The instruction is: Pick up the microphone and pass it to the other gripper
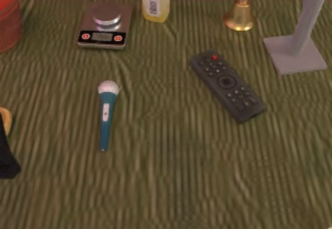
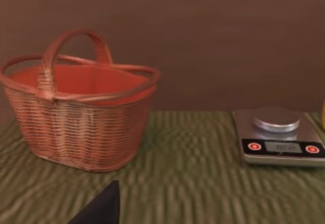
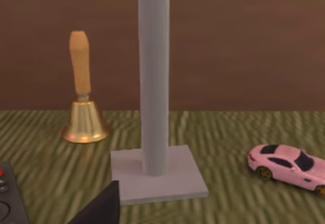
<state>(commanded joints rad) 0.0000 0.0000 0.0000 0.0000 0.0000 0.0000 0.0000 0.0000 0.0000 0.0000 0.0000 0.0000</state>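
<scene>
The microphone lies flat on the bench, untouched; likely light, rigid, slippery plastic; best pinched mid-handle; neither gripper's state can be told.

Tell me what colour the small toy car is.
Pink, with dark windows: the small toy car shows in the right wrist view.

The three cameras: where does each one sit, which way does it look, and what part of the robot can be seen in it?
Top view: above the table, looking down at the microphone, remote and scale; a black piece of the left arm shows at the left edge.
Left wrist view: low, facing the basket and scale; one black fingertip shows.
Right wrist view: low, facing the bell, grey stand and pink car; one fingertip shows.
Shared: the scale, bell and stand also appear in the top view.
</scene>
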